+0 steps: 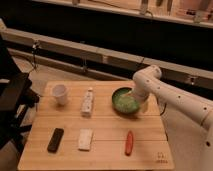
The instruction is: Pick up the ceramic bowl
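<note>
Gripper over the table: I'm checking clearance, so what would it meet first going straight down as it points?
The ceramic bowl: the gripper points down at its right side, probably the rim; depth is unclear.

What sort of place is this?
Likely a robot test lab: a wooden table with staged items like a ceramic bowl and white cup. The tool sits at the bowl's rim.

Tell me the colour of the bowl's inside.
Speckled green, clearest in the camera view; the gripper is at the bowl, by its rim.
</note>
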{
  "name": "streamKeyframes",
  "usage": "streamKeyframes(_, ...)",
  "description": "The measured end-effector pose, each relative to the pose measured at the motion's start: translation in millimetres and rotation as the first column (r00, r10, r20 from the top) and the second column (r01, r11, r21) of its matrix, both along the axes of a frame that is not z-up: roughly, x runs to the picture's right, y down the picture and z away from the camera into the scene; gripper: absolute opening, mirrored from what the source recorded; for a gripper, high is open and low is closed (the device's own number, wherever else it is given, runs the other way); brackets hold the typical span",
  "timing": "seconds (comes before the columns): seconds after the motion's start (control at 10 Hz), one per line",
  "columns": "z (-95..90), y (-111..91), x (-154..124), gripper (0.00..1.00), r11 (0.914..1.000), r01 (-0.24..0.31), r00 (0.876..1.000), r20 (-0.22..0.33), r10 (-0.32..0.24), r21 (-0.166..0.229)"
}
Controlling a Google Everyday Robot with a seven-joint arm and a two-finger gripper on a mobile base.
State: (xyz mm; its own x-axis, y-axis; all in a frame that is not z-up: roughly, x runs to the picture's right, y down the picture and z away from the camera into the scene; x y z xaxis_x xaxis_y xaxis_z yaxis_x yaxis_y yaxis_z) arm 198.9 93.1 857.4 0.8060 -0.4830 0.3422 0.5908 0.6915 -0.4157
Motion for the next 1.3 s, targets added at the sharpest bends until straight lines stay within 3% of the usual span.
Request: streamKeyframes(1.3, 11.9, -1, -5, 0.8, 0.9998, -0.001, 1.0, 0.001, 0.001, -0.02)
